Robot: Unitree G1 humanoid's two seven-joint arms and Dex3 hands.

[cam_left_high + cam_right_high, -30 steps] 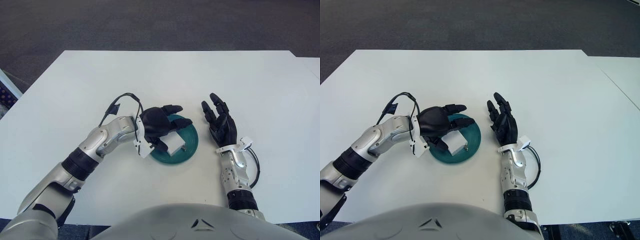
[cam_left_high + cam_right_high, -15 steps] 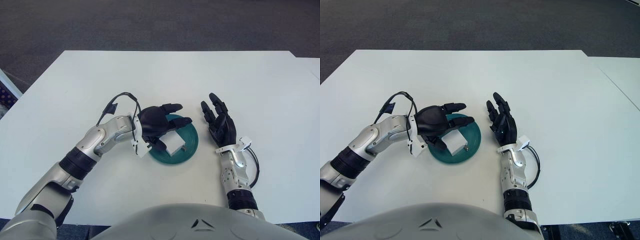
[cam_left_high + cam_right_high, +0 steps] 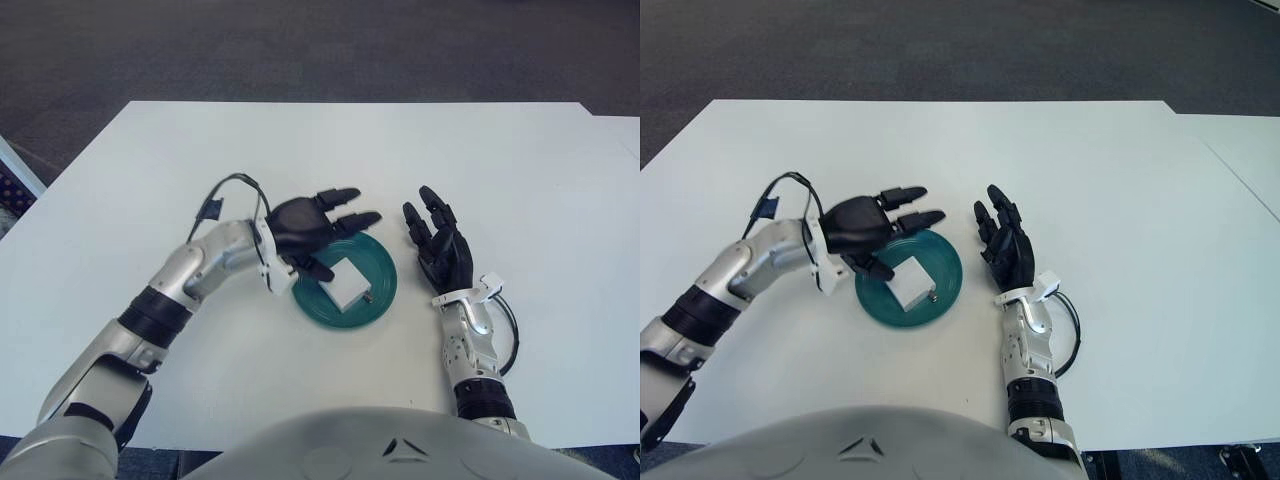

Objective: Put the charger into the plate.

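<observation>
A: Checking the left hand (image 3: 305,225) first. State?

B: Fingers spread wide, holding nothing. It sits over the far-left rim of the plate (image 3: 385,290), with two fingers stretched toward the right above the rim and the thumb pointing down toward the plate's inner floor. Whether any finger touches the plate cannot be told.

A: And the charger (image 3: 348,283)?

B: White block, lying inside the plate, at about the centre, just below and to the right of the left hand's thumb. Apart from the hand. Something small shows at its right side; too small to identify.

A: Plate description?

B: Dark green, round, with ringed grooves. Flat on the white surface (image 3: 330,150), between the two hands.

A: Right hand (image 3: 440,248)?

B: Showing just right of the plate, palm up, fingers relaxed and pointing away from the robot, holding nothing. Clear gap between it and the plate's rim.

A: Anything else?

B: A black cable (image 3: 232,188) loops over the left wrist; another loops beside the right forearm. Dark floor beyond the surface's far edge.
</observation>
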